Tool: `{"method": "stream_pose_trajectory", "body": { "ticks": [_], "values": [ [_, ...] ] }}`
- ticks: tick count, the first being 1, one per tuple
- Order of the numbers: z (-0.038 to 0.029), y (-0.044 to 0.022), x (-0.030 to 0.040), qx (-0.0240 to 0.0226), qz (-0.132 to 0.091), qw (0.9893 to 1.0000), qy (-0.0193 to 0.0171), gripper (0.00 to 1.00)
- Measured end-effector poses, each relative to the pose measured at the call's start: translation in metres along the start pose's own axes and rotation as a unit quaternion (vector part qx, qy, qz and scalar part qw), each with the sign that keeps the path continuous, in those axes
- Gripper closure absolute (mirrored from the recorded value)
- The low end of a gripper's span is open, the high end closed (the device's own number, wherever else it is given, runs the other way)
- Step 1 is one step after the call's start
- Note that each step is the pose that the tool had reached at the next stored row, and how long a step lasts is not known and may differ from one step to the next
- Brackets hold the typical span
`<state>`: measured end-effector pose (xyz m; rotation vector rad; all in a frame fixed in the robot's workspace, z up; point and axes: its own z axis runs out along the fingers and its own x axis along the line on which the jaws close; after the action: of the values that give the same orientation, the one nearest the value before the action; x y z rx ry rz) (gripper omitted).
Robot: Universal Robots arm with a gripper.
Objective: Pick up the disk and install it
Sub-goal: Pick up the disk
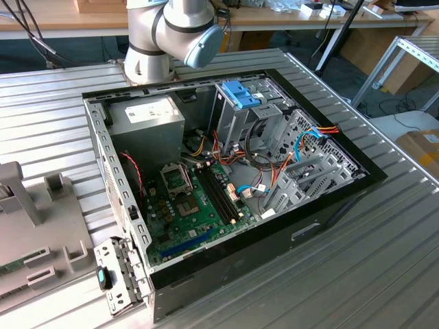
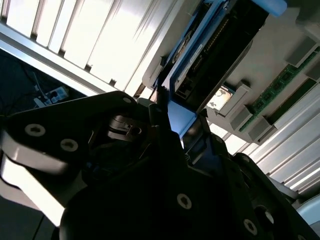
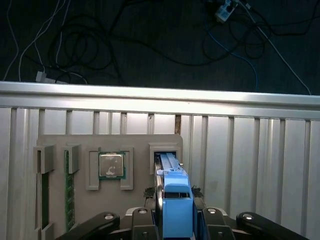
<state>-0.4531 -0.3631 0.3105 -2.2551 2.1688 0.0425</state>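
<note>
Surface (image 1: 384, 260): I see a ribbed metal top that carries everything here.
Computer case (image 1: 240, 257): black, lying on its side with the panel off, in the middle of the surface in the exterior view.
Arm (image 1: 171, 31): I see its grey joints just beyond the far wall of the case.
Holder tray (image 1: 41, 260): a grey moulded block at the exterior view's left, apart from the case. In the first wrist view (image 3: 135, 142) I see its slots and recesses from above.
Power supply (image 1: 147, 123): a grey box with a white sticker, in the far corner of the case.
Motherboard (image 1: 185, 205): a green board flat on the case floor, next to the power supply.
Drive cage (image 1: 240, 113): silver, with a blue latch (image 1: 241, 94) on top, at the far side of the case.
The disk (image 3: 176, 205): I see it on edge in a slot of the holder tray, blue carrier uppermost. Its blue frame also shows in the second wrist view (image 2: 181, 117).
Gripper (image 3: 173, 194): positioned directly over the disk's slot.
Fingers (image 3: 148, 193): I read them as narrow, one pressed to each side of the blue carrier.
Memory stick (image 3: 69, 190): green, on edge in a tray slot well apart from the disk.
Processor chip (image 3: 111, 165): flat in a square recess beside the disk's slot.
</note>
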Motion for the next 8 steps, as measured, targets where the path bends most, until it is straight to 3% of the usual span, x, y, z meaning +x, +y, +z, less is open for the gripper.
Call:
{"method": "stream_pose_trajectory", "body": {
  "ticks": [8],
  "values": [
    [-0.0024, 0.0, -0.0001, 0.0, 0.001, 1.0, 0.0, 0.63]
  ]
}}
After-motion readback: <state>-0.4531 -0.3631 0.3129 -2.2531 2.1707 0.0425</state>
